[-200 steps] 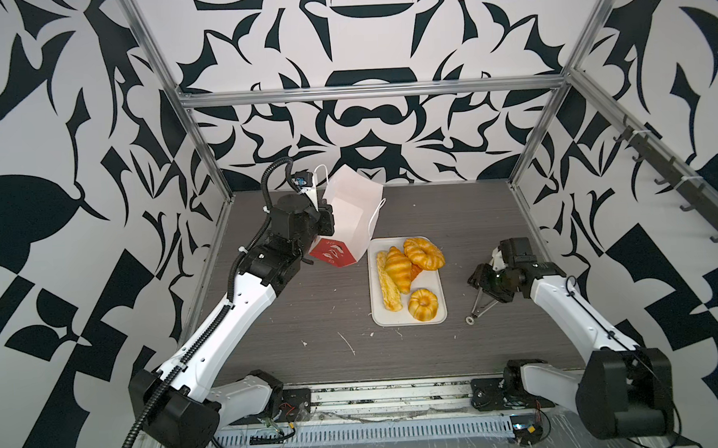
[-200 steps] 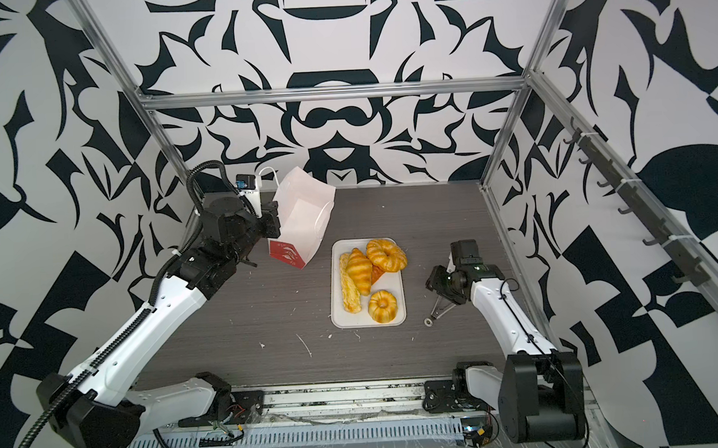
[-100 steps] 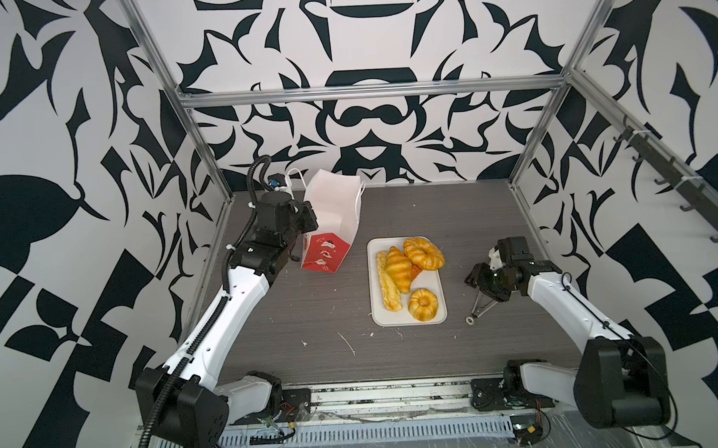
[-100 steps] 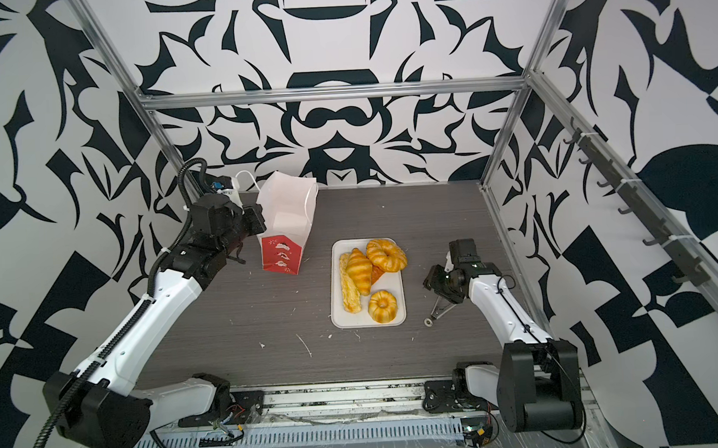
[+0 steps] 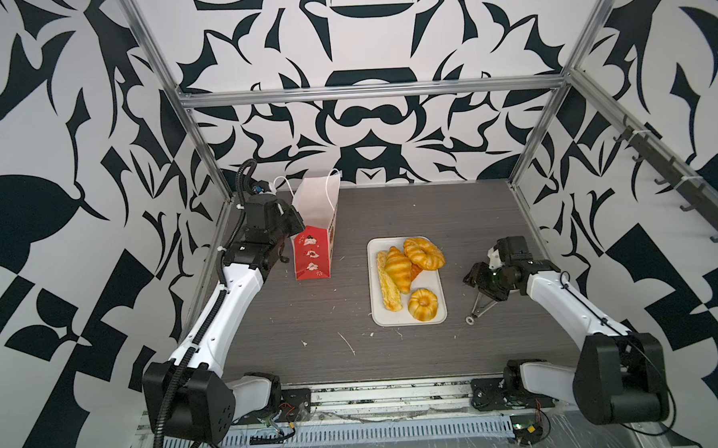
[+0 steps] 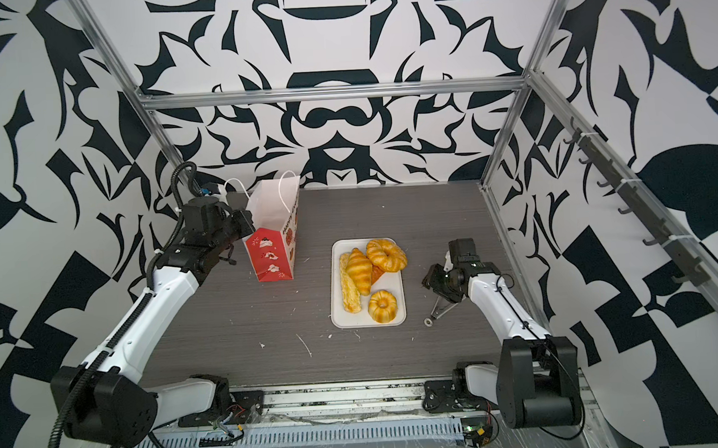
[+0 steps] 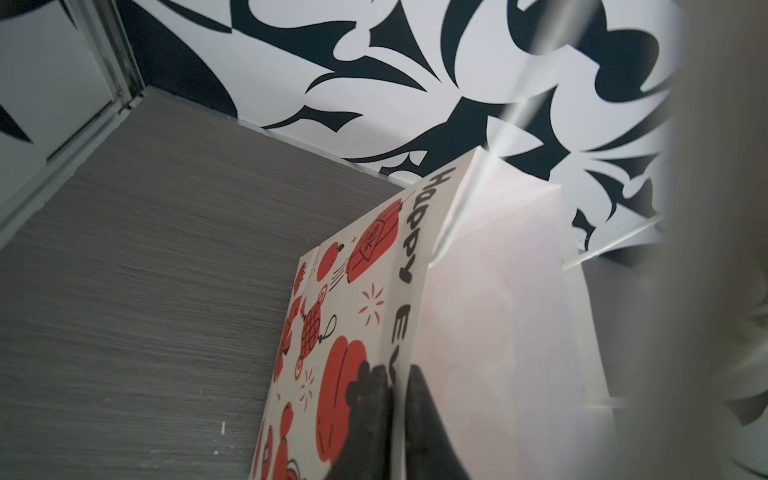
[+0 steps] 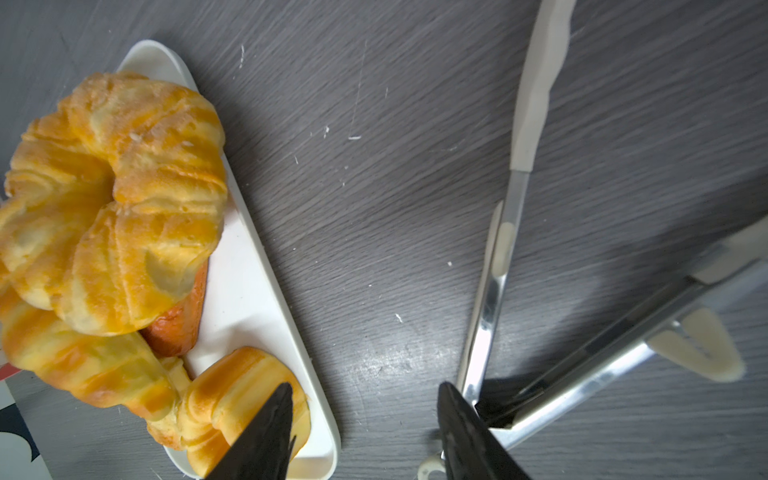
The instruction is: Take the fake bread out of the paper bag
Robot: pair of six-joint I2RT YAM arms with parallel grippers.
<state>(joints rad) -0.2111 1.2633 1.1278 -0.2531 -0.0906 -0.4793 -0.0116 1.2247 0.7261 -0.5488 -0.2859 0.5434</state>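
Bright, even, diffuse light from overhead in both top views, crisp throughout, with only faint short shadows on the grey wood-grain table (image 5: 311,318) beside the white rectangular tray (image 5: 434,281). Wide-angle splay of the aluminium frame rails (image 5: 368,90) toward the corners. Left wrist view softer: tall red-and-white paper bag (image 7: 353,332) close and slightly blurred, white interior nearly washed out, broad grey out-of-focus smear along one edge. Right wrist view: glossy golden toy pastries (image 8: 116,208) mildly soft, glare on steel tongs (image 8: 492,291), soft dark shadow beside them.
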